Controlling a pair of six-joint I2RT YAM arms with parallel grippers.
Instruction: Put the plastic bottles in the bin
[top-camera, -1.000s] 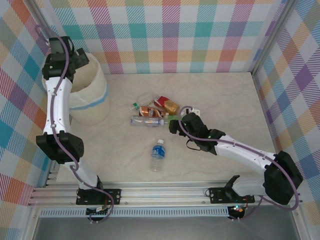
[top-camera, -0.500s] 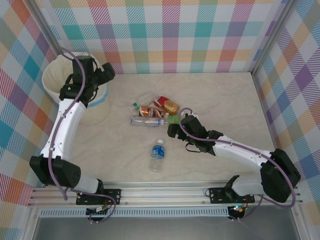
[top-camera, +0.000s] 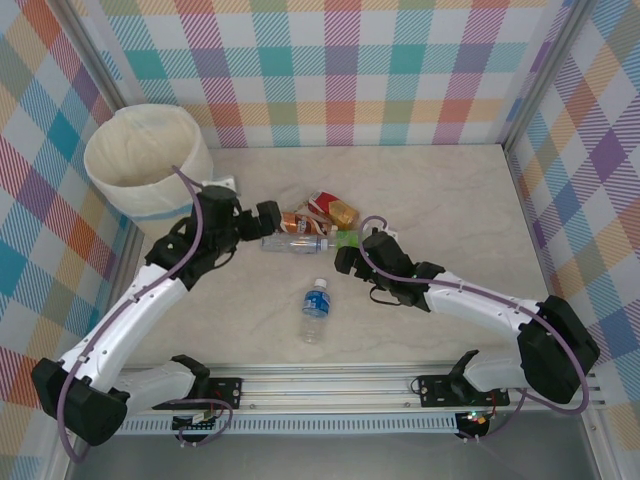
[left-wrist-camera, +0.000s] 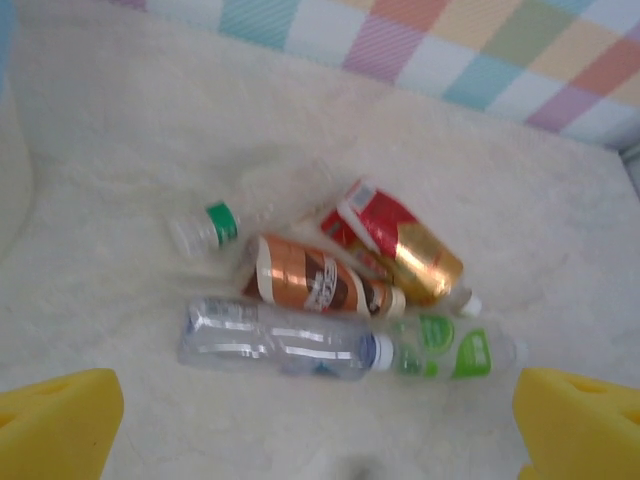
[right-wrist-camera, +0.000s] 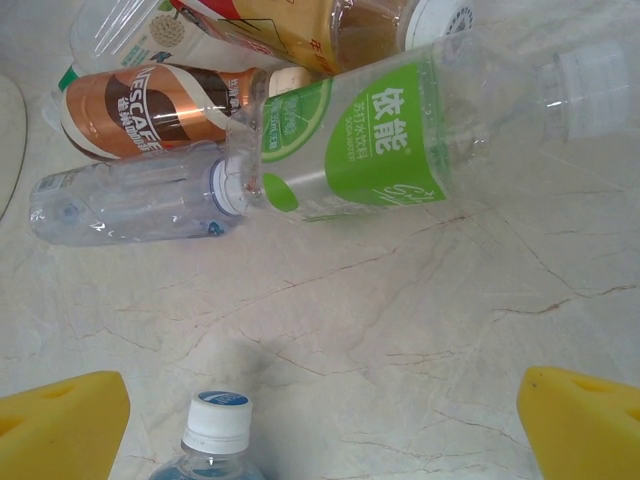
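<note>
Both grippers were spread wide and held nothing. The left gripper (top-camera: 266, 216) hung just at the left end of a small heap of plastic bottles (top-camera: 308, 226) in the middle of the tabletop (top-camera: 450, 200), and the right gripper (top-camera: 343, 260) stood at the right end of the same heap. The bin (top-camera: 145, 160) was in the far left corner, well apart from the heap and closer to the left arm.

In the left wrist view the clear bottle (left-wrist-camera: 270, 340) lay nearest, straight ahead between the yellow pads (left-wrist-camera: 55, 420). Its long axis ran from side to side, along the line that joins the two pads. I judge that the wrist should turn before it goes down, so that the jaws close across the body.

The green-label bottle (right-wrist-camera: 370, 135) lay crosswise ahead of the right gripper in the same way. One blue-label bottle (top-camera: 316, 310) lay alone, nearer the arm bases and closer to the right gripper, its cap pointing toward the heap.
</note>
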